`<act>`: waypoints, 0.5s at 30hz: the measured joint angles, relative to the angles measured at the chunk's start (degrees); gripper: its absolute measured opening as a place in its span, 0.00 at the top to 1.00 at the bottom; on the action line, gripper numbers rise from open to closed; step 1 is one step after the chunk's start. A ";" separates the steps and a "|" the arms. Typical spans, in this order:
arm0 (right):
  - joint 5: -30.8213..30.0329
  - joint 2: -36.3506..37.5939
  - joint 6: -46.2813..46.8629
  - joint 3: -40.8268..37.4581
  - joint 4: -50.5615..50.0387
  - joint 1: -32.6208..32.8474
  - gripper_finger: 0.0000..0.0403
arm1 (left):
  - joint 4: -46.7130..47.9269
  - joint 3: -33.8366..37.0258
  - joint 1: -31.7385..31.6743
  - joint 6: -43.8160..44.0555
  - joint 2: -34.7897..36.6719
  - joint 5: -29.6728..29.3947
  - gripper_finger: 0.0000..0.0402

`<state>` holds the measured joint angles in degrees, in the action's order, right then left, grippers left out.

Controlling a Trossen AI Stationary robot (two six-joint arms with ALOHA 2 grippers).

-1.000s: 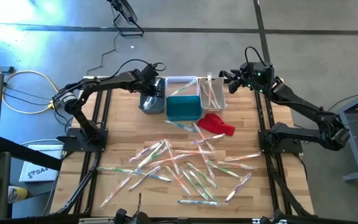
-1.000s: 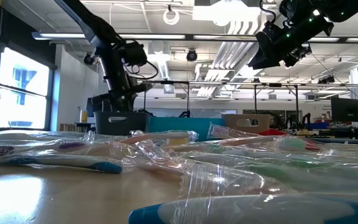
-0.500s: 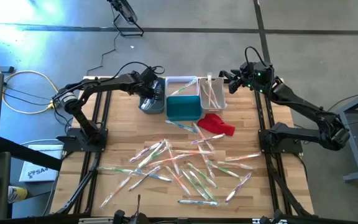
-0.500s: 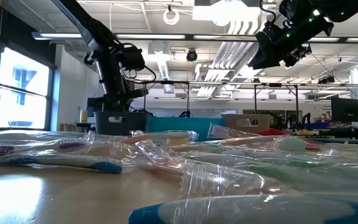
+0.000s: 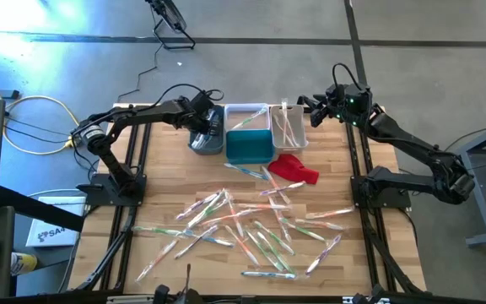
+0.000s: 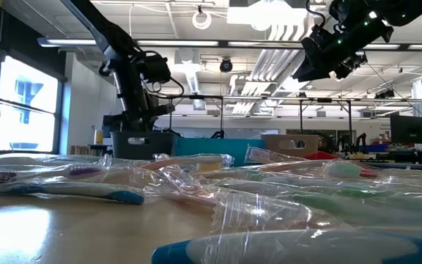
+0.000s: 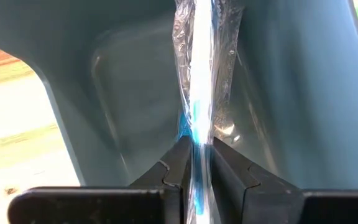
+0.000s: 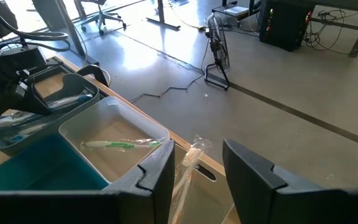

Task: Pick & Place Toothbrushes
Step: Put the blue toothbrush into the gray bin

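Inside the grey bin (image 7: 104, 93), left pincer (image 7: 196, 163) pinches a half-hidden blue toothbrush (image 7: 194, 118).

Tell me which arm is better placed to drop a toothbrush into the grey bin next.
Left. Its pincer is shut on a blue toothbrush inside the grey bin; the right pincer hangs open, empty, by the right edge of the beige bin.

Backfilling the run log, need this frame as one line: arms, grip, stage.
left gripper: shut on blue toothbrush, in grey bin | right gripper: open, by beige bin's right edge | stage: placing
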<state>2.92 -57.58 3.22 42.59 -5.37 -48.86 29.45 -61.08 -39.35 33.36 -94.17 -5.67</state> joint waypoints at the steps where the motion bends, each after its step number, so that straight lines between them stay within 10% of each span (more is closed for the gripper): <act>1: -0.02 0.00 0.00 0.00 0.00 -0.01 0.68 | 0.00 0.00 0.00 0.16 0.00 0.02 0.87; 15: 0.00 0.00 -0.01 0.00 0.00 -0.01 0.68 | 0.10 0.00 0.00 1.63 0.00 0.15 0.74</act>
<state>2.92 -57.58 3.21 42.59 -5.37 -48.87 29.56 -61.08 -39.35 34.98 -94.17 -5.52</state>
